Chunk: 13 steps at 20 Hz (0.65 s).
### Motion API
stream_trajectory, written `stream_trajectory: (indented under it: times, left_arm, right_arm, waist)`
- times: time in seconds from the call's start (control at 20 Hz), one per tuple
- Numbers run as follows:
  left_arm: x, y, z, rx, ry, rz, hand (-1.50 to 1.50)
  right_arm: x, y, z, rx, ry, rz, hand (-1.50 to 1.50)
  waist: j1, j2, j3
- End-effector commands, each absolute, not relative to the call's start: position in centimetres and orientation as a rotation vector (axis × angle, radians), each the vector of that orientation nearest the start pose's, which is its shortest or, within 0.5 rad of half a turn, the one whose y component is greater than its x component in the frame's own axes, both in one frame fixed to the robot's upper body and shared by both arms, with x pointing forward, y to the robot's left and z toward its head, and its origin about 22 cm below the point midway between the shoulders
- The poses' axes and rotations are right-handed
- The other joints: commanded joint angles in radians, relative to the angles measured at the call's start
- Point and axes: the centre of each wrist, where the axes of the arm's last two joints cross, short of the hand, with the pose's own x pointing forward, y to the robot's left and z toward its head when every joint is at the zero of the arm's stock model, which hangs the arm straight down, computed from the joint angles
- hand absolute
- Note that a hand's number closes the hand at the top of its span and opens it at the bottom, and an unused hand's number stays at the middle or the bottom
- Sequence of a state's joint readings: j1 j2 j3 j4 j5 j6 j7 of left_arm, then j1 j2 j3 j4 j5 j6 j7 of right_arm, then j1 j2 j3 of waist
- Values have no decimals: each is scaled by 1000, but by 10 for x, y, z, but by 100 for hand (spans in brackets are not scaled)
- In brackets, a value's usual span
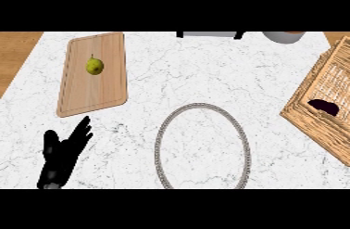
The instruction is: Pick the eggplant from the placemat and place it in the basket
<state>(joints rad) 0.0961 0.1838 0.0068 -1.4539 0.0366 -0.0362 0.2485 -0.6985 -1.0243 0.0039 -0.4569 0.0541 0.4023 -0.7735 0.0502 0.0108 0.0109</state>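
The marble surface [171,70] carries a wicker basket [309,123] far to the right of the left hand [61,151], a round placemat [159,144] nearer on that side, and a cutting board [82,96] just beyond it. The hand lies open, holding nothing; the dark eggplant [323,106] sits inside the basket, a pear [94,66] on the board.

We note the dark purple eggplant [324,105] lying inside the tilted wicker basket [311,126] (frame's right edge). The round, grey-rimmed placemat [199,104] sits lower centre.
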Motion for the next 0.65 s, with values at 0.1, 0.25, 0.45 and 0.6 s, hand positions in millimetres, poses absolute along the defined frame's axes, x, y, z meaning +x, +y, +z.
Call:
stream_trajectory:
  times: [0.1,0.25,0.45,0.6]
  left_arm:
    - [214,289,-34,127,-1046,-87,0]
    - [211,287,-50,131,-1038,-76,0]
    - [205,278,-47,118,-1049,-84,0]
    - [215,279,-43,117,-1058,-73,0]
  right_arm:
    - [300,-563,187,-390,-1814,588,-150]
    - [298,-570,216,-375,-1815,496,-150]
    - [279,-586,212,-449,-1769,413,-150]
    - [268,-594,217,-468,-1746,396,-150]
  waist:
    - [1,10,-5]
    - [-2,11,-7]
    - [14,21,-2]
    - [8,24,-1]
